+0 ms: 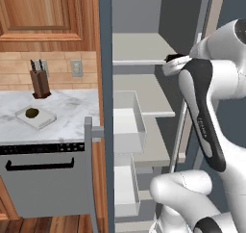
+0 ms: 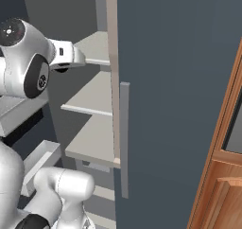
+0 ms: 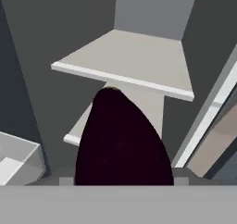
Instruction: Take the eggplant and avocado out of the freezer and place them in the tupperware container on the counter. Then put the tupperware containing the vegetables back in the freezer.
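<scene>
eggplant [image 3: 122, 142]: dark purple, close against the hand camera, hiding the finger tips; looks clamped in the gripper, raised over the freezer [image 1: 144, 58] shelves | pale drawer [image 1: 129, 122]: pulled out below | avocado [image 1: 32, 112]: lying in the tupperware container [image 1: 44, 120] on the counter [image 1: 72, 107], knife block [image 1: 40, 82] behind

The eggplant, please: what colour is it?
Very dark purple, almost black; the eggplant shows best in the hand view.
</scene>
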{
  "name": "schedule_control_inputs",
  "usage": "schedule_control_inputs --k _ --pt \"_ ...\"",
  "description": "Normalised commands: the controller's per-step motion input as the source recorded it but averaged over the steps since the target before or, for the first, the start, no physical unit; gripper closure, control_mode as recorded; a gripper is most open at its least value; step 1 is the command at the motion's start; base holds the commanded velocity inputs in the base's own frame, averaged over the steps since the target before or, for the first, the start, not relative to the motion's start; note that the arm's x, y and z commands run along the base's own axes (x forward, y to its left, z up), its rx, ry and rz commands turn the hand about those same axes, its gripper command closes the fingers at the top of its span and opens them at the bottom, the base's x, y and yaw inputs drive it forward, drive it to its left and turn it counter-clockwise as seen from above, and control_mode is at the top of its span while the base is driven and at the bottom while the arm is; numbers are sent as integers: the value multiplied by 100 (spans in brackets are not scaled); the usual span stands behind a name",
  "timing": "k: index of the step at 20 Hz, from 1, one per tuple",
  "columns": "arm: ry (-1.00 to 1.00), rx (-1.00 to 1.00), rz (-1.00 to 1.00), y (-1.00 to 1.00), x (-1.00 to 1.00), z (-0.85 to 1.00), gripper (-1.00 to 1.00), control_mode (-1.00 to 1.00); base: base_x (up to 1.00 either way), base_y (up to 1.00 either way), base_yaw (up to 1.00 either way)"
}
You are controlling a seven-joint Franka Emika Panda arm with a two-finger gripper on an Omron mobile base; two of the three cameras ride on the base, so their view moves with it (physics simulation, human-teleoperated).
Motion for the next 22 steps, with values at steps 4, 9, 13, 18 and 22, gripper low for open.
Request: schedule_control_inputs --k 4,9,13,18,22 --pt "0 -7 0 5 -100 -46 100 -100 0 0 0" --pt "3 -1 0 0 -68 -9 100 -100 0 0 0" --pt "1 0 0 0 -8 0 100 100 -1 0 0" --pt "0 0 0 0 0 0 100 100 -83 -4 0" --pt "0 0 0 0 0 0 100 100 -100 -20 0"
